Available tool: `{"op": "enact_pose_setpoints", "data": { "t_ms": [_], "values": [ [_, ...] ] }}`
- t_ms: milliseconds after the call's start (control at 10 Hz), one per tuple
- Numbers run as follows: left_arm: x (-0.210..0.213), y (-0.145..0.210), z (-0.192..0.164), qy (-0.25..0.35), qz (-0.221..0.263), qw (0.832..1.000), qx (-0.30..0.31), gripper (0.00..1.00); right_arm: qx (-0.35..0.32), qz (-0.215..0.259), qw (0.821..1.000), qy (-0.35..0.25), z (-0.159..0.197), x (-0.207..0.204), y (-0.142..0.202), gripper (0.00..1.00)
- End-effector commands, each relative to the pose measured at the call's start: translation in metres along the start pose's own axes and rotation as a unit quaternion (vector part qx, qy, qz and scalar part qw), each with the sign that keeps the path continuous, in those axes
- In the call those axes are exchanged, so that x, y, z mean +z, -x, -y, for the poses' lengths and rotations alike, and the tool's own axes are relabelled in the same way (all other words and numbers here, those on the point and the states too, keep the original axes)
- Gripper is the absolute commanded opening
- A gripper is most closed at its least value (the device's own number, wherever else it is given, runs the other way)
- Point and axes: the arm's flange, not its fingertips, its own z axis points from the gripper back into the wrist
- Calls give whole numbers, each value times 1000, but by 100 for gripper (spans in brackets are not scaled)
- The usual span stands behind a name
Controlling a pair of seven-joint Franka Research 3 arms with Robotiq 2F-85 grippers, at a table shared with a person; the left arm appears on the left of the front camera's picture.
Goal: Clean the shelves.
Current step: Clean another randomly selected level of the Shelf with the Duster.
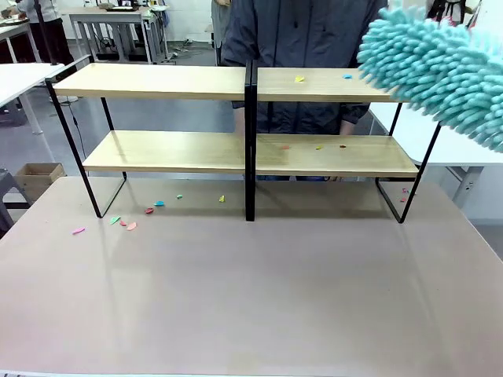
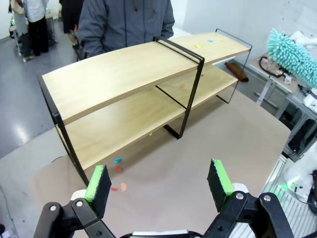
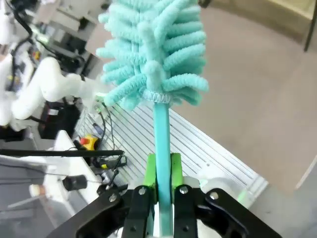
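Right gripper clamped on duster handle; shelves top board at duster's 9 o'clock; left gripper wide open, empty.

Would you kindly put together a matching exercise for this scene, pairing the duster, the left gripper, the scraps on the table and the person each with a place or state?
Things:
1. duster
2. left gripper
3. scraps on the table
4. person

Places or states:
A. standing behind the shelves
B. open, holding nothing
C. clamped by its handle in the right gripper
D. lying near the shelves' left leg

Pairs: 1-C, 2-B, 3-D, 4-A.
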Motion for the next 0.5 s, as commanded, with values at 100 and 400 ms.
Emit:
{"op": "enact_pose_setpoints", "data": {
  "t_ms": [100, 400],
  "values": [
    [-2, 6, 3, -8, -3, 1000, 4, 100, -31, -1, 999, 28, -4, 3, -7, 13],
    [-2, 6, 3, -8, -3, 1000, 4, 100, -7, -42, 994, 98, -27, -30, -147, 13]
  ]
}}
